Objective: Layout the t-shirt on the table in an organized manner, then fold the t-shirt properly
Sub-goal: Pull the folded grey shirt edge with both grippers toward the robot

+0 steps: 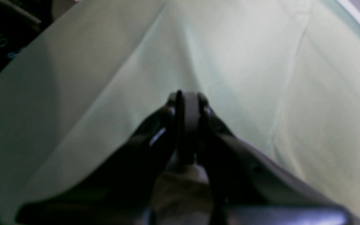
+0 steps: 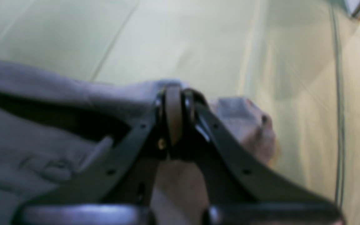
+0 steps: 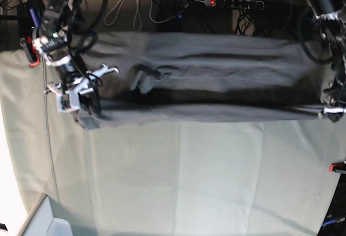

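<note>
Layout step in hand: shirt point(image 3: 216, 79) hangs stretched between both arms above the table's point(image 3: 178, 182) far edge, not yet flat. Right gripper point(image 2: 175, 93) clamped on one end of the shirt, grey cloth bunched round its jaws. Left gripper point(image 1: 187, 100) clamped too, dark cloth draped beside it, pinching the other end. Next, I'd judge: lower together, keep tension, spread it flat on the table.
</note>
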You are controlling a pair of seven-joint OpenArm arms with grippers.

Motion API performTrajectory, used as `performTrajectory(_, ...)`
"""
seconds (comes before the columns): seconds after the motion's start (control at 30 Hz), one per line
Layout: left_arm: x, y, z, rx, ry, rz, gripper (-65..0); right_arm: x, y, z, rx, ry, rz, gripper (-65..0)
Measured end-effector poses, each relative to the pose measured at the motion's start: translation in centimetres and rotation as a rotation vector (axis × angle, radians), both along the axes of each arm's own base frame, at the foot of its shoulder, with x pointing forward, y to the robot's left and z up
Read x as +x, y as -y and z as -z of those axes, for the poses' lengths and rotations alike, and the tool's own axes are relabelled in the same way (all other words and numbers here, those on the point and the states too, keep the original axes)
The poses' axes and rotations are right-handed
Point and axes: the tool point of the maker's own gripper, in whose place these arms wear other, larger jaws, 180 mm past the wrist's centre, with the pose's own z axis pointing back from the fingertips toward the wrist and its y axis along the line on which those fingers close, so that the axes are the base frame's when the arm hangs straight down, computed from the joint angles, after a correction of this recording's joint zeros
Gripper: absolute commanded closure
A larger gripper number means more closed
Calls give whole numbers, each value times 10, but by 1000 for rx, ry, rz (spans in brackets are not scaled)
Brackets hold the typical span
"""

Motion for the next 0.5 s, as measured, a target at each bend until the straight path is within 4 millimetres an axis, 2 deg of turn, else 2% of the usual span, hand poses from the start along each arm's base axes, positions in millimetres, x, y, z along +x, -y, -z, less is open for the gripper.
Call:
performTrajectory(0.13,-21,-13,-14,52,8,-26,-1,-14,2,9,-1,-34,1,0)
performTrajectory(0.2,-27,-11,-23,58,36,-27,-1,-22,2,13,8,-49,3,0)
performTrajectory(0.37,-56,-3,-1,-2,-12,-42,-1,-35,11,21,3,-81,21,0)
performTrajectory(0.5,-68,0,6,-38,-16,-47,-1,-47,20,20,29,-70,63,0)
